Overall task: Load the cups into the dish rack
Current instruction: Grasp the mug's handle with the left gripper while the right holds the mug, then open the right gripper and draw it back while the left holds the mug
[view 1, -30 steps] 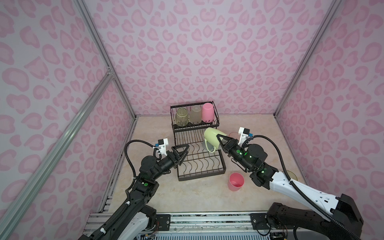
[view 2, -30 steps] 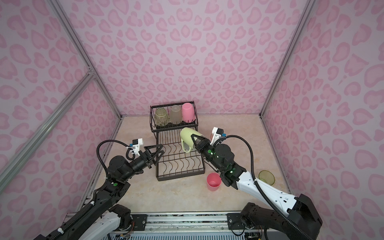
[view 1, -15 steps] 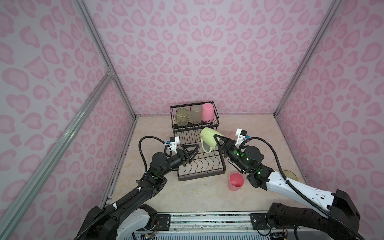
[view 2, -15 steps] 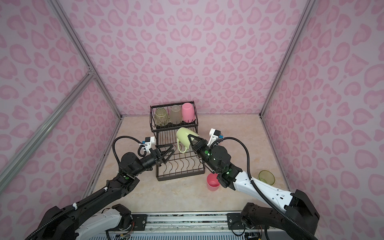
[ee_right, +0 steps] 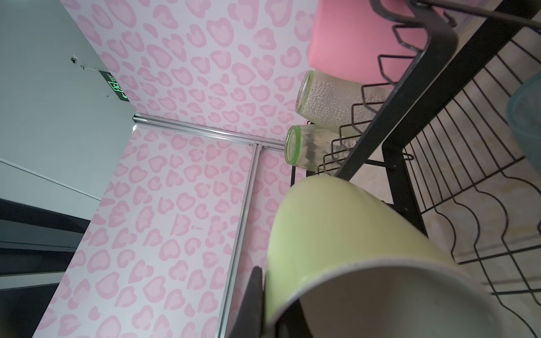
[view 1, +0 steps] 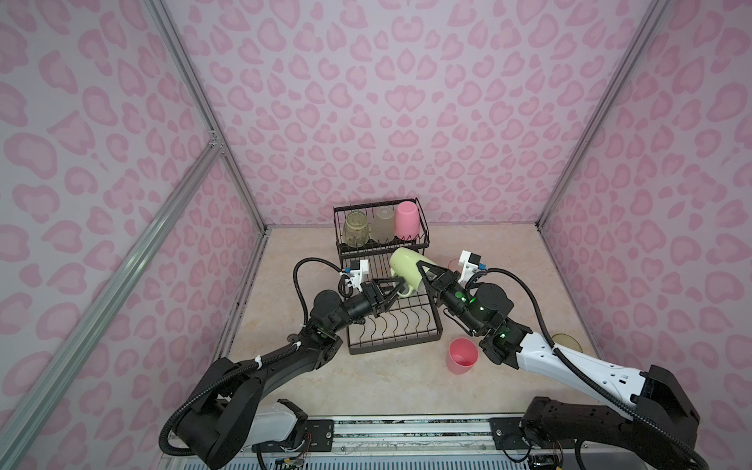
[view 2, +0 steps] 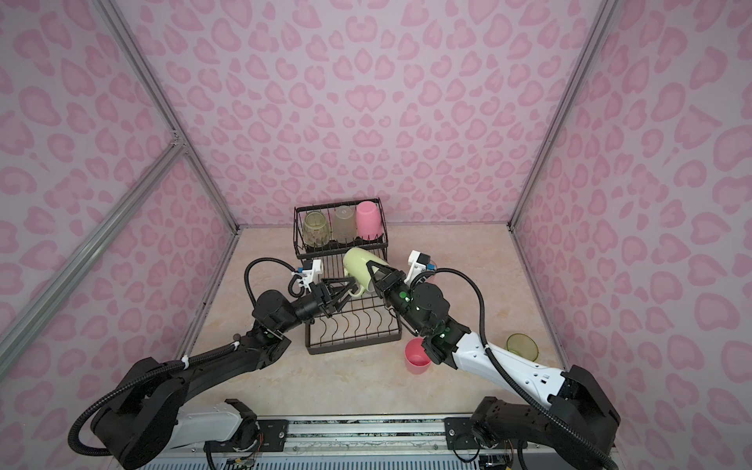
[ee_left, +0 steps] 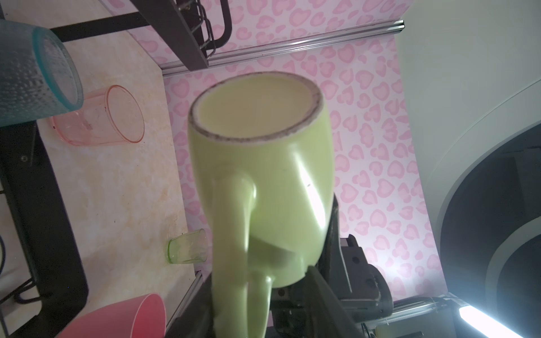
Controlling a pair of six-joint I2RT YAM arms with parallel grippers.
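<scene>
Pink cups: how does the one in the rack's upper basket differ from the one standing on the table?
The basket pink cup stands upside down, base up; the table pink cup stands upright, mouth open. The basket pink cup is already loaded in the dish rack; the table pink cup sits outside it, off its near right corner. Both are opaque pink and handleless.

Arms converge mid-scene; right gripper (view 1: 423,272) clamped tight; left gripper (view 1: 396,288) facing it, jaws perhaps part-open.
</scene>
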